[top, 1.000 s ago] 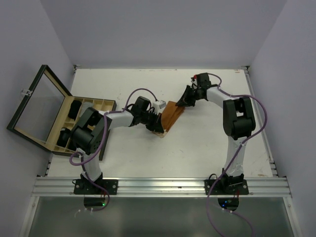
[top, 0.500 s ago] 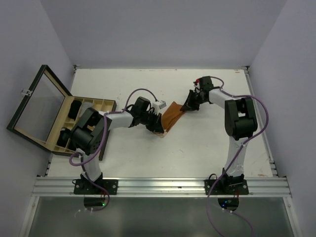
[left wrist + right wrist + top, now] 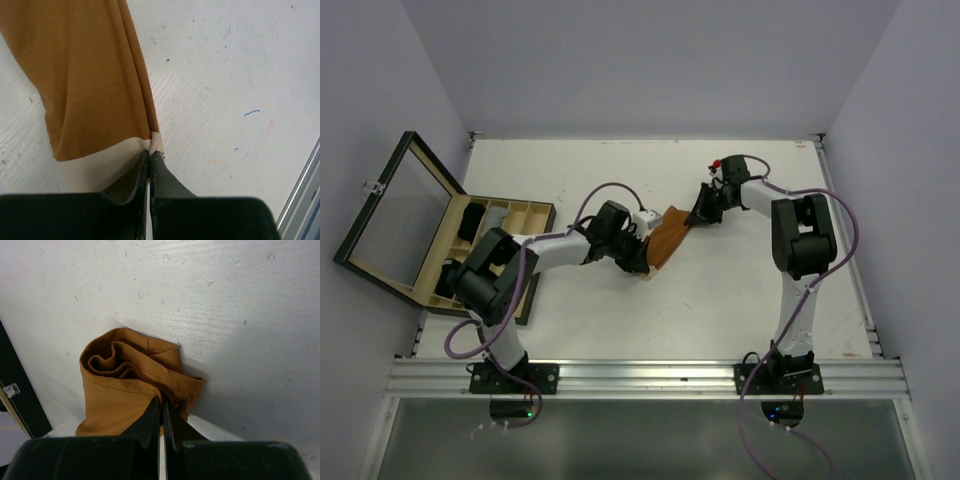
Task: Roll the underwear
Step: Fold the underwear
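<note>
Gripping the orange-brown underwear (image 3: 85,75) at both ends, your left hand (image 3: 151,154) clamped its pale waistband (image 3: 100,165), your right hand (image 3: 161,401) pinched the bunched far end, garment stretched between them over the white surface's (image 3: 740,290) middle.

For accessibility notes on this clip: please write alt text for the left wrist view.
The left gripper, shut, pinches the cream-banded end of the orange-brown underwear, which stretches away from it over the white table.

No legible writing
The orange-brown underwear (image 3: 90,75), white table (image 3: 225,75) and wooden box (image 3: 520,212) bear no readable marks.
</note>
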{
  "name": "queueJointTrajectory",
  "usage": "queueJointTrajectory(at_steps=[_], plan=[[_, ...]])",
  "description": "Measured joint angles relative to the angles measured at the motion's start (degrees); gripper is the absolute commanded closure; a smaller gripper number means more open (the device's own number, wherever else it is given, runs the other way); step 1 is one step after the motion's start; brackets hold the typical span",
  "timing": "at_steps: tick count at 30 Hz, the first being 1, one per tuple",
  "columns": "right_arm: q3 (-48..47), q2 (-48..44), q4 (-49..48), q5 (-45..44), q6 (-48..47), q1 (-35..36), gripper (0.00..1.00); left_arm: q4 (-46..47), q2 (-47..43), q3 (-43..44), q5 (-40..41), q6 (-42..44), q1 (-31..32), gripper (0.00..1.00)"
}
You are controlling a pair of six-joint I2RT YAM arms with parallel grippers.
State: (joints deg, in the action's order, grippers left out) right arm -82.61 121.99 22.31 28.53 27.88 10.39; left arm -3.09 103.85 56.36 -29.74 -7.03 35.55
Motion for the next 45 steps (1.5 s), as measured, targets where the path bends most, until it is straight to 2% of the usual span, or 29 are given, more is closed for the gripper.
queueJointTrajectory(at_steps=[6,17,20,22,23,27,29,33,37,40,41,42,45], plan=[[-0.46,0.52,-0.02,1.09,-0.09,0.04,1.0,-2.69,-3.54,-0.87,4.02,3.21,3.28,1.0],[-0.55,0.57,0.04,1.18,-0.15,0.09,1.0,-1.7,-1.2,-0.46,4.72,2.99,4.94,1.0],[-0.74,0.63,0.26,1.22,-0.37,0.09,0.92,-1.11,0.52,0.94,3.85,1.92,5.07,1.0],[-0.98,0.63,0.42,1.22,-0.55,0.09,0.91,-0.72,1.42,1.55,2.93,1.55,5.03,0.9],[-1.11,0.63,0.39,1.18,-0.66,0.09,0.9,-0.5,1.84,1.86,2.51,1.44,4.98,0.8],[-1.84,0.63,0.79,0.9,-1.14,0.09,0.9,-0.39,2.73,2.84,0.15,0.2,4.83,0.58],[-2.14,0.63,0.9,0.68,-1.46,0.09,0.91,-0.55,2.49,3.04,-0.72,0.13,4.85,0.51],[-3.34,1.49,1.18,0.79,-2.56,0.09,0.94,-2.86,0.46,2.99,-0.94,1.05,5.14,0.51],[-4.9,2.86,0.9,1.22,-3.1,0.02,0.94,-8.55,-4.31,3.04,-0.9,3.1,5.16,0.27],[-5.79,3.54,0.76,1.55,-3.58,0.0,0.94,-12.63,-8.79,4.92,-0.87,4.83,5.11,0.14],[-5.95,3.65,0.72,1.64,-3.78,0.0,0.95,-13.22,-9.94,5.86,-0.87,5.42,5.05,0.12],[-6.01,3.69,0.72,1.68,-4.0,-0.02,0.95,-13.51,-10.95,6.82,-0.92,5.81,4.94,0.12],[-6.45,4.07,0.68,2.05,-4.66,-0.02,0.95,-13.62,-11.69,9.57,-2.21,6.29,3.52,0.37]])
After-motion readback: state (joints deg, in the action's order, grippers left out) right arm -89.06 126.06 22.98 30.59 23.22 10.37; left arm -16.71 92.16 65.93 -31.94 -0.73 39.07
